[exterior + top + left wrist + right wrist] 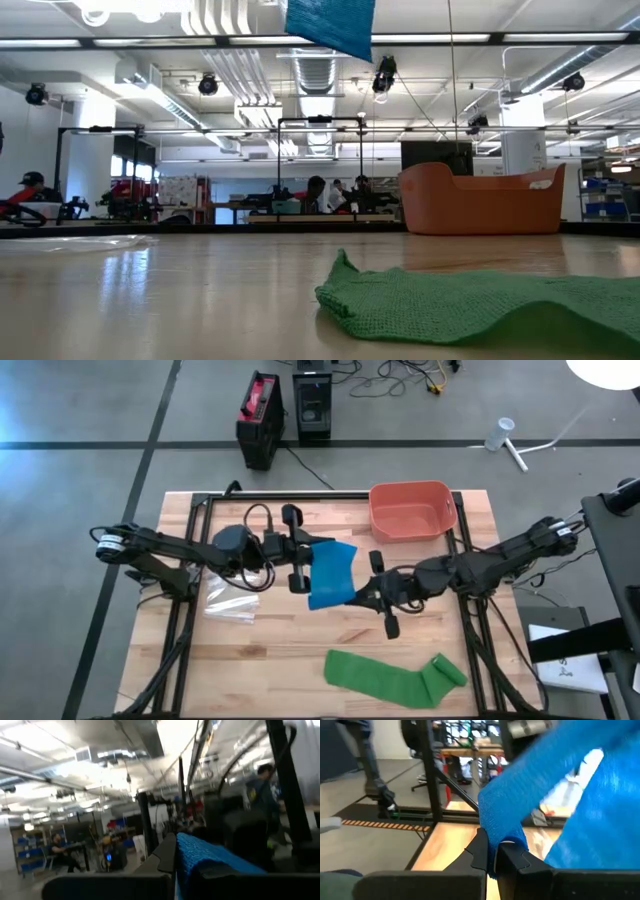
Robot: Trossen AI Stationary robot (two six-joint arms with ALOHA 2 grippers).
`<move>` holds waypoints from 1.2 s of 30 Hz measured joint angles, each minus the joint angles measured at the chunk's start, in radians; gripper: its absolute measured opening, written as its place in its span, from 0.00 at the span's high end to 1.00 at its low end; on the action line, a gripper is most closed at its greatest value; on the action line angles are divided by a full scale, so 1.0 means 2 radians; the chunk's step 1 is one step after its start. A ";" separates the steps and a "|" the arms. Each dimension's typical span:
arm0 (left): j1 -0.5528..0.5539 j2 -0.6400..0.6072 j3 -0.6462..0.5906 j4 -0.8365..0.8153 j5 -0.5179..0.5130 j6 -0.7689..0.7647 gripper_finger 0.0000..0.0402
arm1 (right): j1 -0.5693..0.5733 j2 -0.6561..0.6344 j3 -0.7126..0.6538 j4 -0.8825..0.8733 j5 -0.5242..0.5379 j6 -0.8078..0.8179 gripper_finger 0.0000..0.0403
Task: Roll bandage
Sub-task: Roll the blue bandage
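Both arms reach inward, left gripper (300,563) and right gripper (368,598) pinching the blue bandage (331,574) (held aloft).

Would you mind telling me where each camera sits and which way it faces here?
High: overhead, straight down; both arms, blue bandage, green bandage, orange bin.
Low: table height, facing the room; no arm shows.
Left wrist: past the left gripper, shut on the blue bandage.
Right wrist: past the right gripper, shut on it too.
All four views share the blue bandage.
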 joint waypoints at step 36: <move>-0.014 -0.006 -0.019 -0.046 0.039 -0.069 0.98 | 0.007 -0.071 0.000 0.099 0.078 -0.190 0.98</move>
